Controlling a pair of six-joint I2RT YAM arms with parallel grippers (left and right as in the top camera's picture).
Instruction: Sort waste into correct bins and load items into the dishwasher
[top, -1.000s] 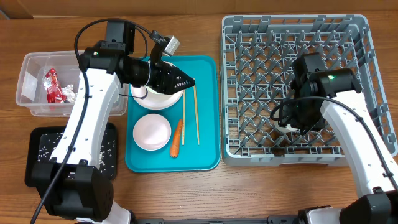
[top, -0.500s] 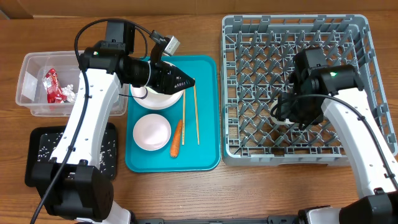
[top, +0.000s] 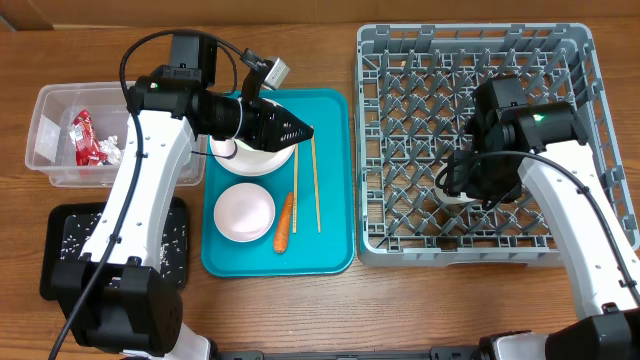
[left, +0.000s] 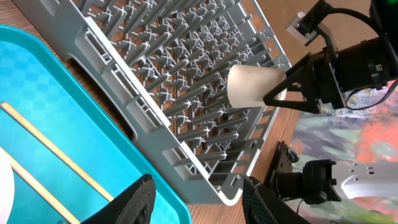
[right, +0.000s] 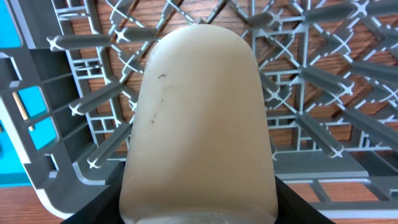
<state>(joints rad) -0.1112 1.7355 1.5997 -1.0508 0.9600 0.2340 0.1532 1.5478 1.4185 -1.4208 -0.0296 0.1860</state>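
My right claw is clenched on the small white cup, holding it over the front of the grey dish rack on its tray side, just above the pegs. The cup's long axis runs along my fingers, nearly upright, and its rounded end, which looks closed, points away from my wrist down toward the rack. I judge it should settle between pegs, not atop one, before I let go; my left claw hangs released over the tray

Teal tray, grey latticed rack
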